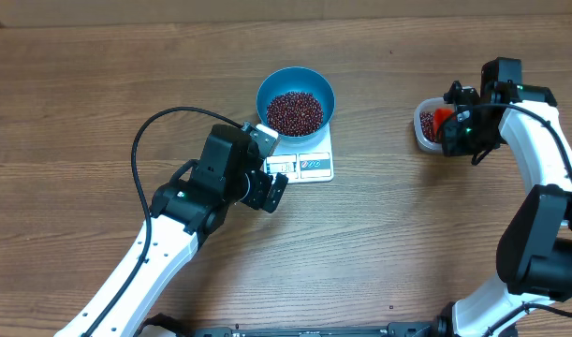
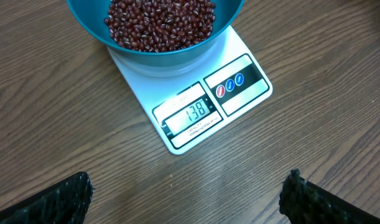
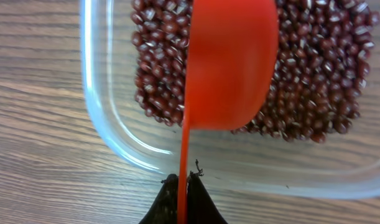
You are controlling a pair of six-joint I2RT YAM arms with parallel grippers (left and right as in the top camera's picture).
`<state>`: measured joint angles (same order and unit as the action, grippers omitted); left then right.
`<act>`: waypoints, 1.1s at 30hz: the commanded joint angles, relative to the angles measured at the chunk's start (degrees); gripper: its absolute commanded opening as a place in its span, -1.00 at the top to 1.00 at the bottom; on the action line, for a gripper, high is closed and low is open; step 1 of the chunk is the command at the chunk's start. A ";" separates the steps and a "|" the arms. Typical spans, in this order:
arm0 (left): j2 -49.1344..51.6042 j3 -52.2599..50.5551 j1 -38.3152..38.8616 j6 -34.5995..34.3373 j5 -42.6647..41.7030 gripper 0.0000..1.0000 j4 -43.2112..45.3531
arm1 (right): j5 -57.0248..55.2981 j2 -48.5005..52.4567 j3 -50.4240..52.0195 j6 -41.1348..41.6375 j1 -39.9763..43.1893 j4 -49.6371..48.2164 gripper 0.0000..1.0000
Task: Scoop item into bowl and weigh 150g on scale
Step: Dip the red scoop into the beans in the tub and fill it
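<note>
Sitting in a loose heap inside the bowl [image 1: 295,75], the beans [image 1: 295,111] are small, glossy, dark red-brown grains, some with a pale mark, and they cover its bottom. The bowl is round, deep, smooth and blue, and it stands on the back part of the scale [image 2: 239,43], a flat white rectangle with rounded corners whose front strip carries a display [image 2: 196,112] reading 138 beside a panel of small blue and red marks. The left gripper [image 2: 186,199] hovers just in front of the scale's near edge, pointing down at it, with its jaws spread wide and nothing between them. Its black, rough-textured fingers [image 2: 59,202] show only at the lower corners of the wrist view. The left arm rises from the lower left, a white link ending in black joints, with a black cable looping above it. Well apart to the right, a clear plastic container [image 3: 109,124] with rounded corners holds more of the same beans. A red scoop [image 3: 230,62], smooth and rounded, lies over them, its thin handle running back to the right gripper [image 3: 183,199], whose black jaws are pinched shut on it. The right arm comes up along the right edge and bends inward over the container. Everything rests on a table [image 1: 98,75] of brown wood grain.
</note>
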<state>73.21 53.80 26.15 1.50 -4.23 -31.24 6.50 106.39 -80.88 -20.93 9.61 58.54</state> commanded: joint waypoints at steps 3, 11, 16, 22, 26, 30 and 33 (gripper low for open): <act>0.28 -0.20 -0.26 0.24 0.35 -0.99 0.15 | 2.25 1.11 1.75 -0.55 -2.34 -0.85 0.93; 0.28 -0.20 -0.26 0.24 0.35 -0.99 0.15 | 0.59 1.11 1.66 -0.13 -4.24 -1.09 0.93; 0.28 -0.20 -0.26 0.24 0.35 -0.99 0.15 | 3.15 1.11 -0.24 0.09 -4.17 2.08 0.93; 0.28 -0.20 -0.26 0.24 0.35 -0.99 0.15 | 9.14 1.11 -3.56 0.07 -1.86 6.27 0.93; 0.28 -0.20 -0.26 0.24 0.35 -0.99 0.15 | 15.06 1.09 -4.74 0.09 0.63 7.26 0.93; 0.28 -0.20 -0.26 0.24 0.35 -0.99 0.15 | 20.33 1.09 -5.11 0.07 2.84 7.78 0.93; 0.28 -0.20 -0.26 0.24 0.35 -0.99 0.15 | 22.64 1.09 -5.11 0.07 4.81 8.24 0.93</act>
<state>73.21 53.80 26.15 1.50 -4.23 -31.24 23.33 107.44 -84.23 -20.80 12.93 66.57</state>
